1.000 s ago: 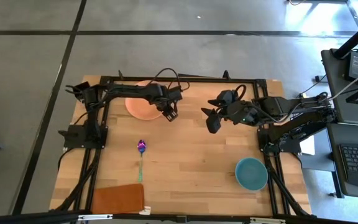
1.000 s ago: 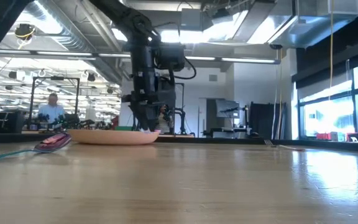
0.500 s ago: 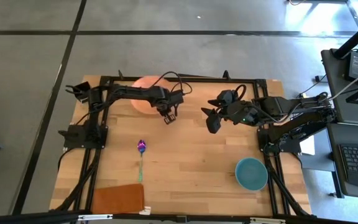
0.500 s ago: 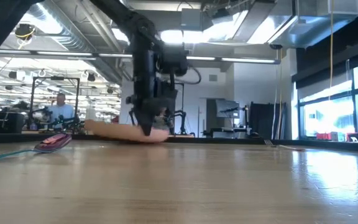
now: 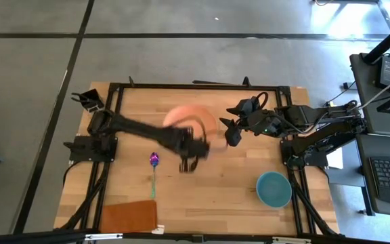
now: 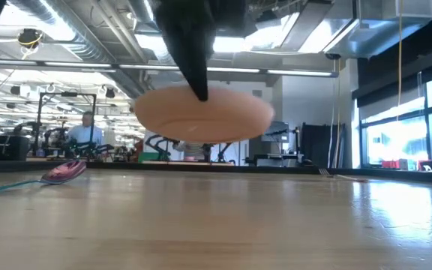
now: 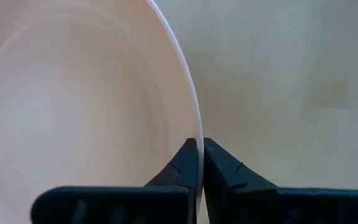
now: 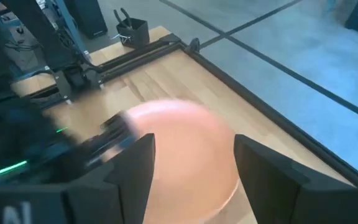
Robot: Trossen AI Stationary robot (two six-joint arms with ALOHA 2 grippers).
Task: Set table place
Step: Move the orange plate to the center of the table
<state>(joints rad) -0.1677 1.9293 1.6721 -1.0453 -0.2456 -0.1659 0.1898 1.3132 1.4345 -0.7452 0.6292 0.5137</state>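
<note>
While the high view blurs the plate [image 5: 188,120], the low view shows it lifted clear of the worktop [image 6: 276,225], and the left wrist view shows the fingers [image 7: 225,171] pinching its rim.
Worktop: light wooden planks; spoon [image 5: 154,166], teal bowl [image 5: 274,188], brown cloth [image 5: 128,217].
Room: ceiling lights, a person [image 6: 87,131] at a far bench.
Left end effector [image 5: 193,159]: pressed onto the plate's rim, mid-table.
Right end effector [image 5: 230,133]: spread, holding nothing, just beside the plate.
</note>
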